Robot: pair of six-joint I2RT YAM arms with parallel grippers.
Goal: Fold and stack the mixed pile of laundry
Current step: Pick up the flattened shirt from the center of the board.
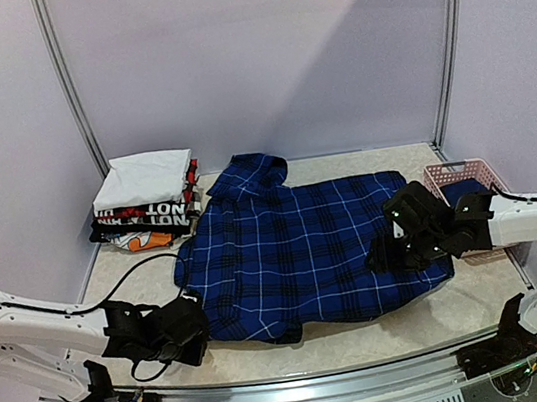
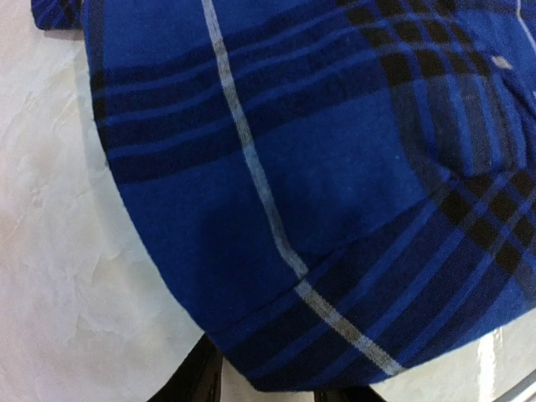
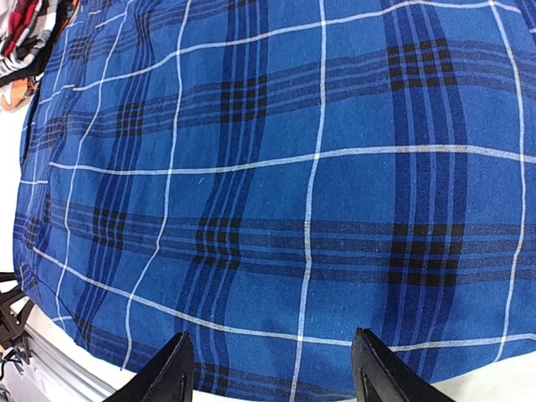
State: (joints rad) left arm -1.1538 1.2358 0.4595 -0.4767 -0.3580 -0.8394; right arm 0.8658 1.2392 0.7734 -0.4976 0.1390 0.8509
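Observation:
The dark-blue plaid shirt (image 1: 306,251) lies spread flat in the middle of the table, a sleeve toward the back. My left gripper (image 1: 195,331) is low at its near-left corner. In the left wrist view the hem (image 2: 318,335) lies over and between the two black fingers (image 2: 194,378), which stand apart; their tips are hidden under the cloth. My right gripper (image 1: 398,242) hovers over the shirt's right side. In the right wrist view it (image 3: 272,368) is open above the plaid shirt (image 3: 285,167), with nothing held. A navy garment (image 1: 463,190) lies inside the basket.
A pink lattice basket (image 1: 476,168) stands at the right edge, beside the right arm. A stack of folded white and black red-lettered garments (image 1: 147,201) sits at the back left. Walls close the back and sides. A metal rail (image 1: 308,397) runs along the near edge.

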